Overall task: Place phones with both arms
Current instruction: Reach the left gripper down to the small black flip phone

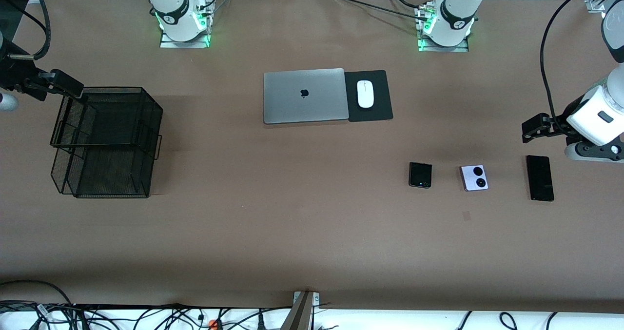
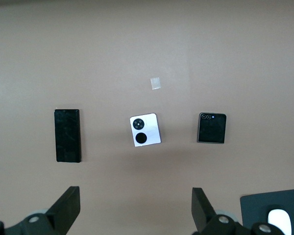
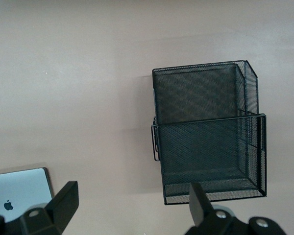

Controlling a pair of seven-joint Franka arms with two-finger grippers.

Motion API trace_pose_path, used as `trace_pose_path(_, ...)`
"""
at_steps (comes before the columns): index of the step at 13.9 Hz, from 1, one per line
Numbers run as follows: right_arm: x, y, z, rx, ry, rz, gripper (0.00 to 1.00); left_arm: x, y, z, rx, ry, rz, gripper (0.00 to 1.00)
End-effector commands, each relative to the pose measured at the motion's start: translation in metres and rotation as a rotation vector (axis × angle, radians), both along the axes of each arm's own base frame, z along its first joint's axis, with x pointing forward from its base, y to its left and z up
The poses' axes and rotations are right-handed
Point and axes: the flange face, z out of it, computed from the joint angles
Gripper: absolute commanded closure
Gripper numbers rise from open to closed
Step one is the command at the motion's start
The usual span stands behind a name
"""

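**Three phones in a row, both hands wide and holding nothing**

The front view takes in the whole brown tabletop. The three phones lie in a row toward the left arm's end: the black folded phone, the lavender-white phone beside it, and the long black slab phone closest to that end, each apart from the next. Farther from the front camera, mid-table, sit a closed grey laptop and, touching it, a black mouse pad carrying a white mouse.

The left wrist view shows the left hand with fingers spread wide, hanging empty over the tabletop near the phones; it also catches a small pale patch on the tabletop close to the lavender-white phone.

The right hand, likewise spread wide and empty, hangs at the right arm's end. Its wrist view looks down into the two-tier black mesh basket; nothing shows in either tier, a fact harder to read from the front.
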Motion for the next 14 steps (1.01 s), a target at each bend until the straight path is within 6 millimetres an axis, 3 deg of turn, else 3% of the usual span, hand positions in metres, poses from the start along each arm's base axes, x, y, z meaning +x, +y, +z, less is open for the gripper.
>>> trace_pose_path(1,-0.002,0.001,0.002,0.016,0.004,-0.008,0.00,-0.010,-0.004,0.001,-0.009,0.037,-0.034,0.00)
trace_pose_path(4,-0.001,0.000,0.001,0.016,0.004,-0.008,0.00,-0.008,-0.011,-0.008,-0.017,0.053,-0.033,0.00)
trace_pose_path(8,-0.001,0.000,0.001,0.016,0.004,-0.008,0.00,0.017,-0.029,-0.050,-0.152,0.079,-0.011,0.00)
trace_pose_path(10,-0.001,0.000,0.001,0.016,0.004,-0.008,0.00,0.033,-0.051,-0.093,-0.160,0.100,-0.030,0.00)
trace_pose_path(14,-0.001,0.001,0.000,0.016,0.007,-0.008,0.00,0.054,-0.075,-0.180,-0.177,0.144,-0.018,0.00)
